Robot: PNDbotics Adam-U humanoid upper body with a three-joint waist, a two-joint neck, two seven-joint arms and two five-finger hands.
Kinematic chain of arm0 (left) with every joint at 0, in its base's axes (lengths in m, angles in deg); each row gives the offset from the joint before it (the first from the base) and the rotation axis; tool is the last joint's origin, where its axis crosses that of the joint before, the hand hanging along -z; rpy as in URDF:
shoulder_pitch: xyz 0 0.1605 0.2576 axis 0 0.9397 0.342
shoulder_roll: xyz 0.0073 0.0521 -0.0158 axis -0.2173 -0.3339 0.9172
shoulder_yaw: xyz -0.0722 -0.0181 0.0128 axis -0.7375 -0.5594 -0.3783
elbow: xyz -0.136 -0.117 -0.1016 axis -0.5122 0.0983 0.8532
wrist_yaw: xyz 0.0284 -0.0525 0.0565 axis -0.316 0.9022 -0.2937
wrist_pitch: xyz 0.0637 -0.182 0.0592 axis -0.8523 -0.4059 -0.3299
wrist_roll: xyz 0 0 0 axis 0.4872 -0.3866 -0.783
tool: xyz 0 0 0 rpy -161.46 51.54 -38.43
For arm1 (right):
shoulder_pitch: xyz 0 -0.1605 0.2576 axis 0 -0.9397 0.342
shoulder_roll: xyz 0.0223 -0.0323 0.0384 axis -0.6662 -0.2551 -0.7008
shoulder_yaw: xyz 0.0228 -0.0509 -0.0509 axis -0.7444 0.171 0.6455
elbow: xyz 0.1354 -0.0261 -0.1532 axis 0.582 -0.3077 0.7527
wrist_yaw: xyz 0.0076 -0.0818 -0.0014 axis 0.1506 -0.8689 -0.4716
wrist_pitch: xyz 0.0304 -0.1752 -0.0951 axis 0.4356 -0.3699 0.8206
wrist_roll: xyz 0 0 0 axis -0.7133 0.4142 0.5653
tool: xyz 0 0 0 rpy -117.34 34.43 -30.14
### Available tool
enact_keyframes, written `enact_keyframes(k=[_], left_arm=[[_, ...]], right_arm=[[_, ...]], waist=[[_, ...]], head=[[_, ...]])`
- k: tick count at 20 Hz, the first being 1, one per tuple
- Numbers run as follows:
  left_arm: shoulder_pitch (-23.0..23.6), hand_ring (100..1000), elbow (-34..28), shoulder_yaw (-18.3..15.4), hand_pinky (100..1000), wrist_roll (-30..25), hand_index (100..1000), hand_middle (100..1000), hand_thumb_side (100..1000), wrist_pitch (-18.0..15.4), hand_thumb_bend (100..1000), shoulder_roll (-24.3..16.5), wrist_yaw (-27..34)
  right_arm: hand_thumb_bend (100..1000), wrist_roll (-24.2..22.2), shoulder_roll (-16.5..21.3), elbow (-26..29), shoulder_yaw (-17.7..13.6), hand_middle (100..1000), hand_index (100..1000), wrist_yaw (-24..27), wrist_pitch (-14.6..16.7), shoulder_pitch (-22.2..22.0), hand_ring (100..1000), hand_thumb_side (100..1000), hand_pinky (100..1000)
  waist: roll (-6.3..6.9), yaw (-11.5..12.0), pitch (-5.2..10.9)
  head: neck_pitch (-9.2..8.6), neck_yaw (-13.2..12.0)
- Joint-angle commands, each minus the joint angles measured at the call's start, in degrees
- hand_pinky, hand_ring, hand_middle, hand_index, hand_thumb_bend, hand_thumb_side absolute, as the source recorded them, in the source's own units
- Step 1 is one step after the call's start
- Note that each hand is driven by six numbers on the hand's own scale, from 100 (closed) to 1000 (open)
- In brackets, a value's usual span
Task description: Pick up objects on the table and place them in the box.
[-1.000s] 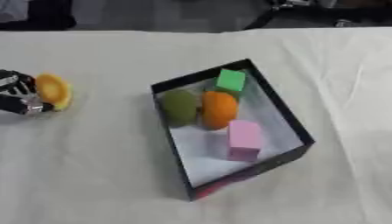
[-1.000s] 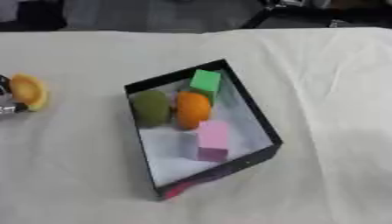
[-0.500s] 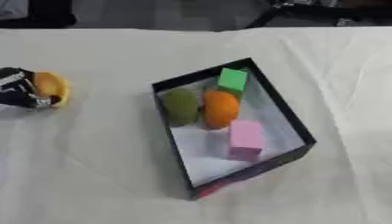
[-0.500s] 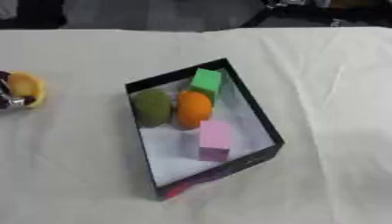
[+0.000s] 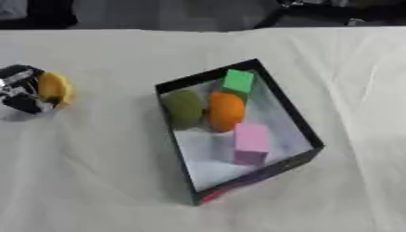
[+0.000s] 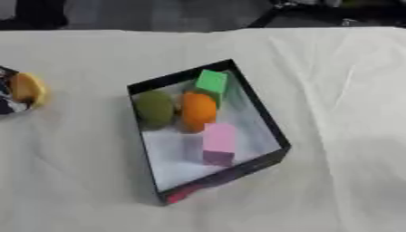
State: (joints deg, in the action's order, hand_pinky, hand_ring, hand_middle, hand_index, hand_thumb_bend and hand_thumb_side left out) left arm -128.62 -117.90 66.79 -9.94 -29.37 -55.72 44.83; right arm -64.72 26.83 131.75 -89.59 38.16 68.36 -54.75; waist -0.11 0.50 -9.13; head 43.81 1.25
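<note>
While the box [image 5: 295, 121] is sitting mid-table with a green block [image 5: 237, 81], an olive-green rounded piece [image 5: 183, 108], an orange rounded piece [image 5: 225, 111] and a pink block [image 5: 251, 141] already being kept inside, a yellow rounded object [image 5: 54, 89] is being gripped well off to the left by the left hand [image 5: 21, 93], fingers curled round it. It's probably light and stiff, toy-fruit kind of thing, and the smooth curved skin is likely being a bit slippery, so it's best being held across its widest middle rather than by an end. The right hand isn't being shown in either view. Open floor near the box's front is looking like the spot for dropping it.
</note>
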Motion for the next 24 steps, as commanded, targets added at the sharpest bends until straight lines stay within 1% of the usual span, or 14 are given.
enact_keyframes(k=[1, 3, 5, 7, 9, 10, 12, 13, 16, 17, 19, 20, 22, 24], left_arm=[[-0.9, 624, -4.3, 0.6, 706, 0.0, 660, 537, 100, 0.2, 100, -3.0, 1.7], [-0.8, 624, -5.5, 0.9, 706, -0.4, 660, 537, 100, 0.8, 100, -3.3, 2.4], [-1.8, 625, -7.0, 2.1, 714, 0.1, 660, 536, 100, 0.4, 100, -4.0, 3.3], [-4.3, 626, -9.5, 4.4, 717, 1.5, 660, 536, 100, -1.0, 113, -4.1, 4.5], [-7.1, 628, -12.4, 6.9, 722, 2.2, 662, 537, 100, -2.8, 151, -2.8, 5.0], [-8.7, 629, -13.9, 8.0, 726, 2.0, 665, 538, 100, -3.7, 191, -2.0, 5.1], [-11.5, 631, -16.8, 10.2, 731, 1.5, 668, 540, 100, -5.5, 242, 0.4, 4.9], [-13.0, 631, -18.3, 11.2, 731, 1.1, 668, 540, 100, -6.4, 249, 1.8, 4.7], [-17.0, 631, -22.6, 13.1, 735, -0.7, 671, 541, 100, -8.9, 302, 6.0, 3.5], [-17.7, 631, -24.0, 13.6, 734, -1.4, 671, 542, 100, -9.5, 314, 7.4, 3.0], [-18.2, 630, -26.1, 14.1, 731, -2.7, 674, 543, 100, -9.4, 318, 10.2, 1.7], [-18.3, 631, -26.8, 14.4, 732, -3.2, 675, 544, 100, -9.3, 336, 11.7, 0.9], [-18.3, 630, -26.5, 14.6, 729, -4.0, 675, 544, 100, -9.1, 322, 14.9, -1.0], [-17.7, 627, -24.9, 14.3, 722, -4.3, 673, 544, 100, -9.1, 270, 18.2, -3.1]], right_arm=[[100, -0.1, 2.0, 0.2, -0.6, 813, 820, -0.3, 0.2, 0.2, 882, 616, 831], [100, -0.1, 2.1, 0.2, -0.6, 813, 820, -0.3, 0.2, 0.1, 882, 616, 831], [100, -0.1, 2.7, 0.3, -0.5, 812, 821, -0.1, 0.0, 0.3, 882, 609, 832], [100, 0.0, 3.6, 0.5, -0.5, 812, 821, 0.6, -0.1, 0.5, 882, 601, 833], [100, 0.2, 4.7, 0.8, -0.5, 812, 821, 1.6, -0.1, 0.7, 882, 592, 833], [100, 0.3, 5.3, 1.0, -0.4, 812, 821, 2.2, 0.0, 1.0, 881, 585, 833], [100, 0.4, 6.7, 1.1, -0.2, 813, 822, 3.5, 0.0, 1.8, 881, 577, 834], [100, 0.4, 7.5, 1.1, 0.1, 813, 822, 4.2, -0.1, 2.3, 881, 576, 834], [100, 0.4, 10.0, 0.7, 0.7, 813, 822, 6.2, 0.2, 3.6, 881, 566, 834], [100, 0.4, 10.7, 0.6, 0.9, 813, 822, 6.8, 0.4, 4.0, 881, 564, 834], [100, 0.3, 11.7, 0.2, 1.2, 813, 822, 7.8, 0.7, 4.6, 880, 563, 835], [100, 0.2, 12.2, -0.1, 1.4, 812, 822, 8.2, 0.8, 4.9, 880, 563, 834], [100, 0.0, 12.7, -0.7, 1.6, 812, 822, 8.8, 1.1, 5.1, 880, 561, 834], [100, -0.2, 13.0, -1.2, 1.7, 812, 822, 9.0, 1.5, 5.1, 880, 562, 834]], waist=[[-0.44, 0.0, -0.10], [-0.41, 0.0, -0.08], [-0.09, -0.2, 0.54], [0.13, -0.3, 1.00], [0.23, -0.3, 1.40], [0.25, -0.5, 1.58], [0.21, -0.9, 1.91], [0.19, -1.3, 2.06], [0.27, -2.5, 2.26], [0.32, -2.9, 2.31], [0.41, -3.5, 2.37], [0.44, -3.9, 2.35], [0.44, -4.6, 2.25], [0.40, -5.0, 2.03]], head=[[0.30, 0.2], [0.30, 0.2], [0.30, -0.1], [0.30, -0.1], [0.30, -0.1], [0.30, -0.2], [0.30, -0.6], [0.30, -0.9], [0.30, -2.0], [0.30, -2.3], [0.30, -2.9], [0.30, -3.1], [0.30, -3.4], [0.30, -3.7]])
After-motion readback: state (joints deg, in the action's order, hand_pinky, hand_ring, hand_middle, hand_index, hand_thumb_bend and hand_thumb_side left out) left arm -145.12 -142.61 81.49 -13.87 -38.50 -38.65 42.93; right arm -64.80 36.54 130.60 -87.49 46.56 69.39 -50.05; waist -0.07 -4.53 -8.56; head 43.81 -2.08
